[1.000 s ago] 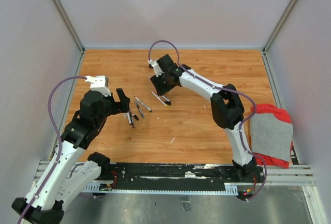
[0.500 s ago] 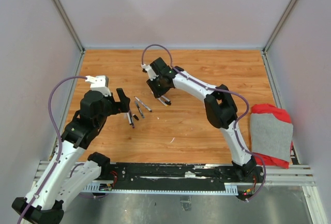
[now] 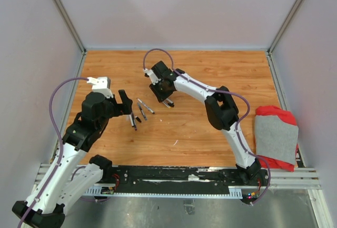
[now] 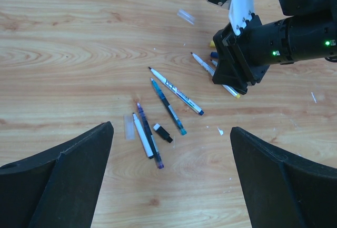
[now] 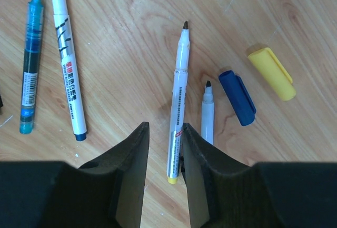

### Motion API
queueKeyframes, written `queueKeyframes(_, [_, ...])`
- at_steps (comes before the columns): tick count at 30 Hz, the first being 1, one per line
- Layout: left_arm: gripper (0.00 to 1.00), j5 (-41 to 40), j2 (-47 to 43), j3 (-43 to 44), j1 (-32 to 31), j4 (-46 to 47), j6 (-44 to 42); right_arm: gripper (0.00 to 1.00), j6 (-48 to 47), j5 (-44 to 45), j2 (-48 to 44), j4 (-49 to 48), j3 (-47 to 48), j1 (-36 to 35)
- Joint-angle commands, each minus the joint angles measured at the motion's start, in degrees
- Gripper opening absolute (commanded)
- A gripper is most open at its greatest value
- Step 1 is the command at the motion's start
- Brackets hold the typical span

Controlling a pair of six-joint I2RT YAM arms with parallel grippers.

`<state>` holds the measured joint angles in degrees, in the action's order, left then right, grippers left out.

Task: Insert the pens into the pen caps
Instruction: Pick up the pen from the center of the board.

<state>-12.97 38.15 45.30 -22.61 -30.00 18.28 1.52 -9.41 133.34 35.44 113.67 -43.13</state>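
My right gripper (image 5: 164,129) hangs low over the wood table, its jaws narrowed but open. A white pen with a yellow end (image 5: 179,101) lies between them against the right finger, with a gap on the left. Beside that pen lie a shorter white pen (image 5: 207,115), a dark blue pen cap (image 5: 237,97) and a yellow pen cap (image 5: 271,73). A white pen with a blue end (image 5: 67,54) and a teal pen (image 5: 30,59) lie further left. My left gripper (image 4: 171,186) is wide open and holds nothing above a purple pen (image 4: 150,136), a white pen (image 4: 141,136) and a black cap (image 4: 163,133).
A red and grey cloth (image 3: 276,136) lies at the table's right edge. A clear cap (image 4: 128,127) rests beside the left pens and another clear piece (image 4: 185,16) lies further back. White crumbs dot the wood. Grey walls close in three sides.
My right arm has swung left and down over the far pens, and its jaws have narrowed around the yellow-ended pen. The left arm has not moved.
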Motion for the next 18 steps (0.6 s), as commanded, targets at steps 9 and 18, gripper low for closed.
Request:
queueKeyframes(9, [0.99,-0.3,0.1,-0.21,0.54,1.93,-0.79,0.33,-1.61,1.95,2.18,2.96,3.48,-1.11])
queueKeyframes(18, [0.99,-0.31,0.26,-0.21,0.54,1.93,-0.79,0.33,-1.87,1.84,3.61,3.67,4.04,-1.3])
